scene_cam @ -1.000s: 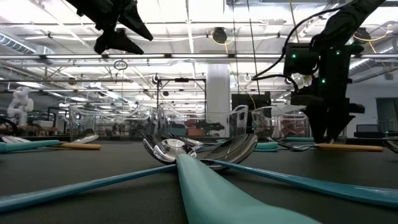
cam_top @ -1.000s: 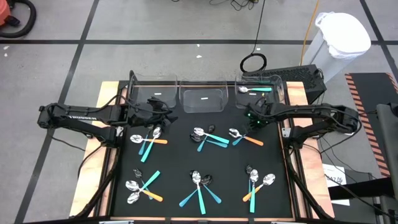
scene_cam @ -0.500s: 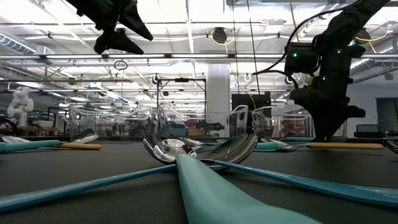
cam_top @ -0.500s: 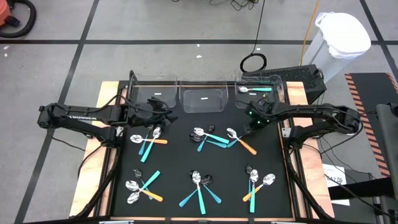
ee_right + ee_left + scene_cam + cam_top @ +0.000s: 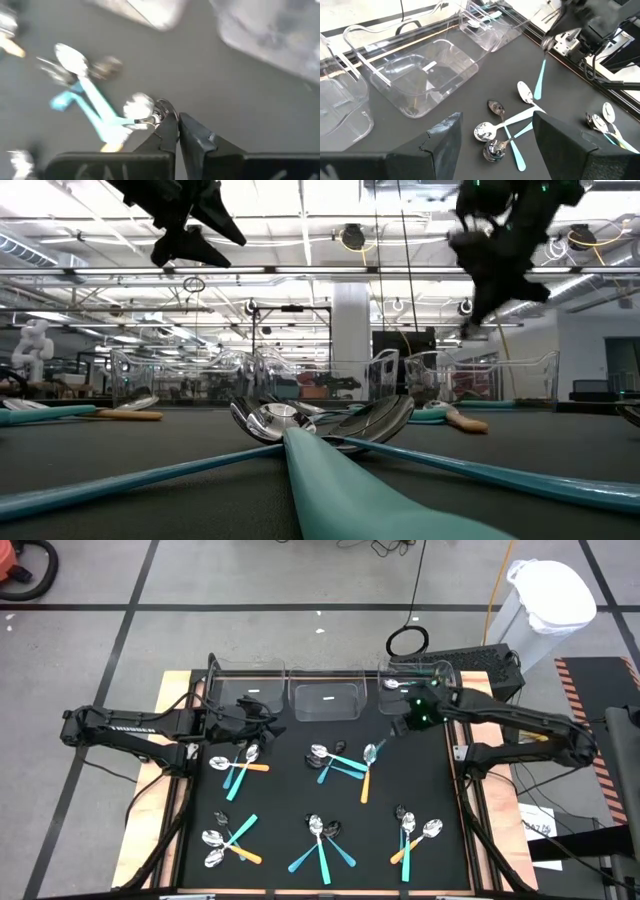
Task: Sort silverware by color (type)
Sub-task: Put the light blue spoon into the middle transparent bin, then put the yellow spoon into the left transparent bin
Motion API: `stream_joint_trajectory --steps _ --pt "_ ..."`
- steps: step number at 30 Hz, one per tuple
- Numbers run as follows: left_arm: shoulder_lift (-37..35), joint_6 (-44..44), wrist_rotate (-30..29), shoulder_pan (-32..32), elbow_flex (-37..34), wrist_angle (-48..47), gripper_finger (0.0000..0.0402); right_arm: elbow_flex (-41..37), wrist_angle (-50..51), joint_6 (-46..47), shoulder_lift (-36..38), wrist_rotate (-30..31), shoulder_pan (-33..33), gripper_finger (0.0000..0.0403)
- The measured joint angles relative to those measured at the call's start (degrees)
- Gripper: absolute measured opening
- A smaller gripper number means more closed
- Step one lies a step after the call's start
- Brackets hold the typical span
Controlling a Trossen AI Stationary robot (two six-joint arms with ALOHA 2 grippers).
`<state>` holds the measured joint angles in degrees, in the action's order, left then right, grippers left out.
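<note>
While nipping a teal spoon (image 5: 539,84) near its bowl, the right gripper (image 5: 402,729) hangs just short of the right-hand bin (image 5: 418,698).
Fingers nearly closed; handle dangles. Thin grip may slip, dropping it short of the bin. Left gripper (image 5: 268,724) waits, parted, empty.

A black mat (image 5: 290,795) is laid over a wooden-edged table (image 5: 170,685). Three clear plastic bins (image 5: 325,695) are lined along its far edge. Spoons with teal and orange handles are scattered on the mat in small crossed clusters (image 5: 232,840), and one orange-handled spoon (image 5: 366,772) is lying near the middle.
</note>
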<state>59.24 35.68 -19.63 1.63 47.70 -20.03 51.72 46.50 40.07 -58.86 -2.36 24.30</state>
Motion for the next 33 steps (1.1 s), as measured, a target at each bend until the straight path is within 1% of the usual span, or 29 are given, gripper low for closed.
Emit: stream_joint_trajectory --steps 2,5,8,11,15,19,22,24,26,31,33 --pt "0.0 0.0 -0.07 0.0 0.0 0.0 0.024 2.51 -2.99 -0.31 0.0 -0.38 0.0 0.0003" --pt "0.0 0.0 -0.13 0.0 0.0 0.01 0.024 5.16 -10.12 -0.32 -1.12 -0.45 0.0 0.0003" --pt "0.0 0.0 -0.14 0.0 0.0 0.0 0.024 6.26 -17.58 -0.43 -3.66 2.1 0.1 0.0003" --pt "0.0 -0.02 -0.56 0.0 0.0 0.0 0.024 6.32 -25.23 -0.3 -7.89 6.23 0.73 0.0003" --pt "0.0 -0.02 -0.6 0.0 0.0 0.0 0.024 6.32 -33.53 -0.3 -15.25 9.75 2.19 0.0003" --pt "0.0 0.0 -0.47 0.0 0.0 0.0 0.024 6.32 -40.49 -0.23 -22.48 9.76 4.15 0.0003" --pt "0.0 0.02 -0.12 -0.06 0.0 -0.02 0.024 6.36 -42.9 0.71 -26.24 10.16 4.98 0.0009" --pt "0.0 0.01 -0.03 -0.28 0.0 -0.02 0.024 6.39 -43.74 0.62 -28.16 11.15 5.28 0.0025" --pt "0.0 0.0 -0.01 -0.45 0.0 -0.03 0.024 6.39 -44.02 0.03 -29.39 11.28 5.37 0.005" --pt "0.0 -0.02 0.03 -0.7 0.0 -0.4 0.024 6.41 -44.25 -0.67 -29.89 11.03 5.37 0.013" --pt "0.0 -0.07 0.03 -0.68 0.0 -0.41 0.024 6.41 -44.22 -0.48 -29.47 9.22 5.37 0.016"
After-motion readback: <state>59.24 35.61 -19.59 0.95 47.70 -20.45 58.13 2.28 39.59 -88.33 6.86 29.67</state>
